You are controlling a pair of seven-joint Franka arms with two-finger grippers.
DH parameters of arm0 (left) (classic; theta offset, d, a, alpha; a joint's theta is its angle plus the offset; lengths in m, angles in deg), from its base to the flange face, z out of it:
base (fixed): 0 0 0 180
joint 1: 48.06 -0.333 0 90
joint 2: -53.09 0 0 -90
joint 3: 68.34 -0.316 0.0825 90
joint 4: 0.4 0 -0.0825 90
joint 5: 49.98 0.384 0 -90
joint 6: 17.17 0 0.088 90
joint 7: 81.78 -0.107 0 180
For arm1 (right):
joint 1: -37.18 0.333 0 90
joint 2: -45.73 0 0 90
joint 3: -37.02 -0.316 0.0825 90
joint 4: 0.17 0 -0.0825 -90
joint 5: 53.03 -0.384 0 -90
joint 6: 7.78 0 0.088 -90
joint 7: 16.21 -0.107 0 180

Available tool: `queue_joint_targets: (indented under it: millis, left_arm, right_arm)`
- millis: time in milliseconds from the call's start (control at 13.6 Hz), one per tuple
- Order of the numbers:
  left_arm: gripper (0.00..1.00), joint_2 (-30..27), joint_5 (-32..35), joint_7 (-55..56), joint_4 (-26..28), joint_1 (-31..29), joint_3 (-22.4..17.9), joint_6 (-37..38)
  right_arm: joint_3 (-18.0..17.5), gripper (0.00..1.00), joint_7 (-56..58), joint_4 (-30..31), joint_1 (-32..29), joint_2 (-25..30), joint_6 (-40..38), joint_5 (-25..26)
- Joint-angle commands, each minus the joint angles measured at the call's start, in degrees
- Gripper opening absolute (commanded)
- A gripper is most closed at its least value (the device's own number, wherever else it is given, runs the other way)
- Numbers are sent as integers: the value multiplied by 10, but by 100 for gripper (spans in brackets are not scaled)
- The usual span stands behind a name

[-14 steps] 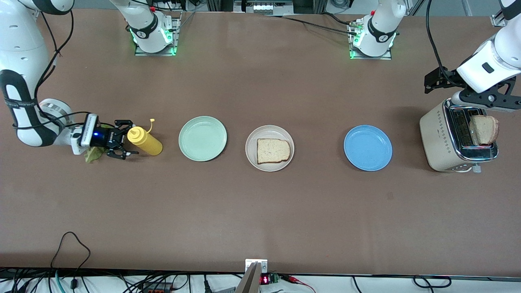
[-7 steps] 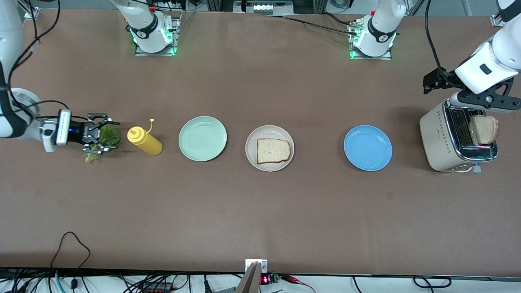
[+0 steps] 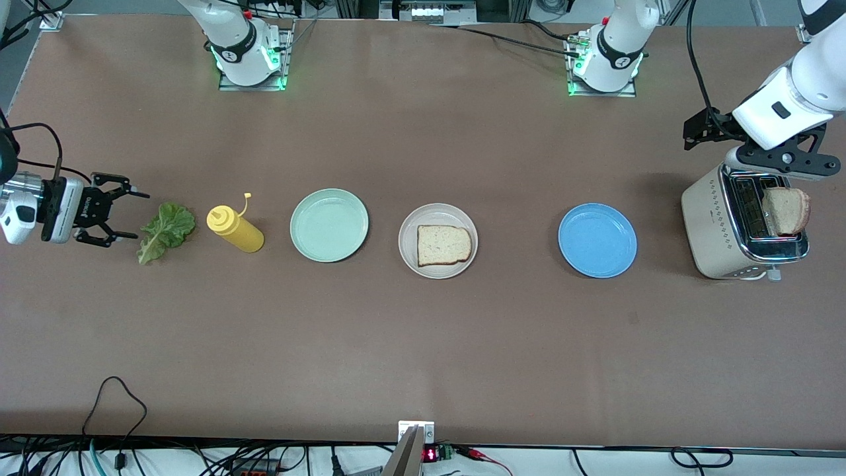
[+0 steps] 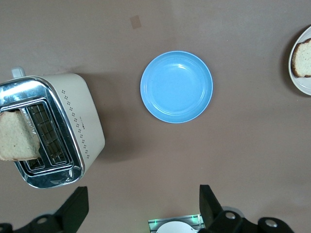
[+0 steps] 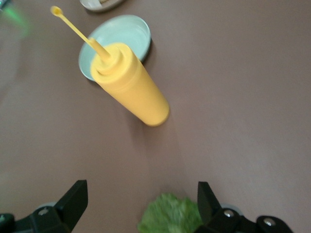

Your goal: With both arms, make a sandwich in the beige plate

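- Brown table [image 3: 423, 344] carries a single row of things across its middle, with cables hanging along the edge nearest the front camera.
- Beige plate [image 3: 462, 218] sits at the middle of that row, and one toast slice [image 3: 444, 245] lies flat on it.
- Mint-green plate [image 3: 329, 225] lies beside the beige plate toward the right arm's end of the table; it holds nothing.
- Yellow squeeze bottle [image 3: 236, 229] stands beside the mint-green plate, toward the right arm's end, its thin spout cap hanging off on a strap.
- Lettuce leaf [image 3: 165, 231] lies flat on the table just beside the bottle, close to the table's edge at the right arm's end.
- Right gripper [image 3: 122, 216] hangs low at that same edge with its fingers spread wide toward the leaf, holding nothing; the leaf's tip shows between the fingers in the right wrist view.
- Blue plate [image 3: 597, 240] lies bare on the table, toward the left arm's end from the beige plate.
- Toaster [image 3: 717, 228] stands near the table's edge at the left arm's end, with a second toast slice [image 3: 786, 210] sticking up out of one slot.
- Left gripper [image 4: 143, 206] hangs high over the table near the toaster, fingers wide apart and holding nothing.
- Both arm bases stand along the farthest edge of the table.
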Motion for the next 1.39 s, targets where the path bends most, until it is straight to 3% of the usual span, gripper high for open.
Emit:
queue_joint_targets:
  millis: [0, 440, 806, 1319]
  left_arm:
    - [100, -15, 10, -6, 17, 0, 3, -11]
    - [100, -15, 10, -7, 17, 0, 2, -11]
    - [100, -16, 11, -7, 20, 0, 2, -8]
    - [100, -18, 10, -7, 21, -10, 1, -13]
  right_arm:
    - [0, 100, -157, -6, 25, 26, 39, 118]
    - [-1, 100, -505, -4, 71, 31, 88, 291]
    - [-1, 100, -822, -5, 81, -6, 98, 343]
    - [1, 100, -900, 11, 71, -98, 226, 350]
